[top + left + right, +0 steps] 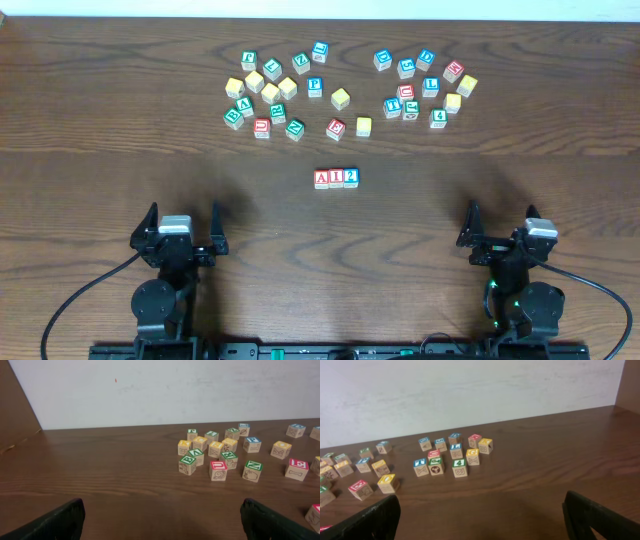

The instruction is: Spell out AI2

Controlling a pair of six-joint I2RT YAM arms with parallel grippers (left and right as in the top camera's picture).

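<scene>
Both arms sit at the near edge of the table (100, 120); the left gripper (184, 222) has its fingers spread wide with nothing between them, and the right gripper (500, 228) is just as wide and empty; from the left one, at about two o'clock, and from the right one, at about ten o'clock, stands a short row of three blocks touching side by side: the A block (322, 179), the I block (336, 178), the 2 block (351, 177); beyond that row, at eleven o'clock, lies the left cluster (270, 93) of loose blocks; at one o'clock, the right cluster (406, 92).
</scene>
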